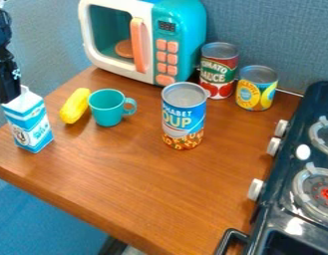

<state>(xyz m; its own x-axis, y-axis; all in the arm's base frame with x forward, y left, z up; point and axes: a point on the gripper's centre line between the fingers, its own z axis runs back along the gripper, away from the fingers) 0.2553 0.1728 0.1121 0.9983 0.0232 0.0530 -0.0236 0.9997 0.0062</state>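
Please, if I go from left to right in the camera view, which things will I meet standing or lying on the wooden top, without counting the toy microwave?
Blue-and-white carton, yellow toy corn, teal cup, blue-labelled can, red-and-green can, short yellow-labelled can.

I see my widest stretch of bare wood running from the soup can (184, 119) to the table's (146, 194) near edge, bounded right by the stove's (276, 199) protruding knobs (256, 190). Carton (29, 122), corn (75, 105) and cup (107, 108) crowd the left part. A gap separates cup and soup can; microwave (183, 25), tomato can (218, 72) and yellow can (256, 89) block the back.
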